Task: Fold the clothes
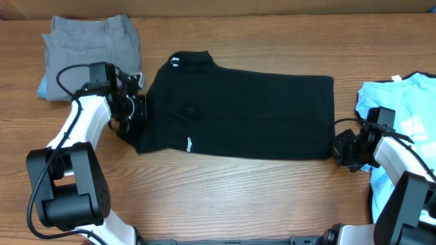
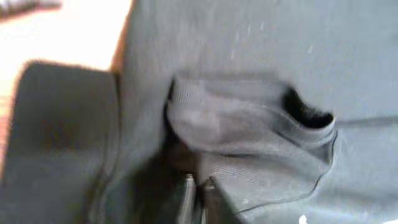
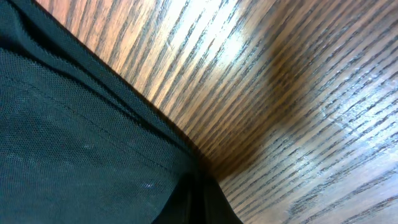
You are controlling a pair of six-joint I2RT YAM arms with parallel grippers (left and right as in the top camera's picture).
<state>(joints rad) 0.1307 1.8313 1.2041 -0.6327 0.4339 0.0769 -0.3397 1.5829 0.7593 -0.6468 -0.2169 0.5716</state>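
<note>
Black T-shirt [image 1: 238, 112] lies flat across the middle of the wooden table [image 1: 225, 197], folded into a long rectangle, its collar [image 2: 249, 127] and small white neck label [image 1: 176, 62] at the left end. My left gripper [image 1: 136, 109] sits at that left edge, just below the collar. In the blurred left wrist view its fingers [image 2: 188, 198] stand close together against the cloth, but I cannot tell whether they pinch it. My right gripper [image 1: 338, 146] is at the shirt's lower right corner, clamped on the hem where the fabric runs in between the fingers. Grey trousers [image 1: 92, 41] lie folded at the upper left. A light blue T-shirt [image 1: 402, 109] lies at the right edge.
</note>
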